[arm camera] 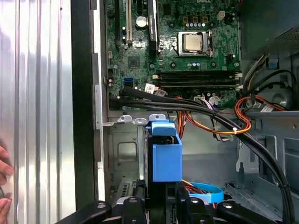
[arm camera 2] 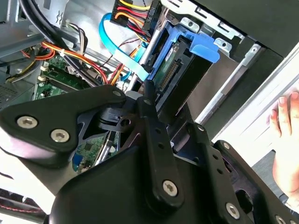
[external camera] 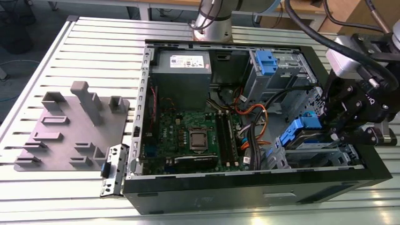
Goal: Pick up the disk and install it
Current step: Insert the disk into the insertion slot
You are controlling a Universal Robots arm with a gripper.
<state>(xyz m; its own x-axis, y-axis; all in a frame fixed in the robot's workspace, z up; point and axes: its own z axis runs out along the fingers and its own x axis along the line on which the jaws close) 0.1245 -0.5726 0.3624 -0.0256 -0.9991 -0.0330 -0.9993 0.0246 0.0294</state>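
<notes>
Two fingers of my gripper (arm camera: 161,207) clamp the flat silver disk w/ blue plastic rails (arm camera: 167,161), right ahead of me at the drive bay of the black PC case (external camera: 250,194). Second wrist view adds the disk's connector edge. Both wrist views catch a person's hand (arm camera 2: 284,122) outside the case wall. Beyond the disk runs a black cable bundle (arm camera: 210,114).

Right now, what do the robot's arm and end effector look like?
The matt black end effector is built of angular linkage plates joined by silver screws, with white lettering on its body. Its silver-grey wrist block trails thick black cables. The arm's round column is smooth silver metal.
</notes>
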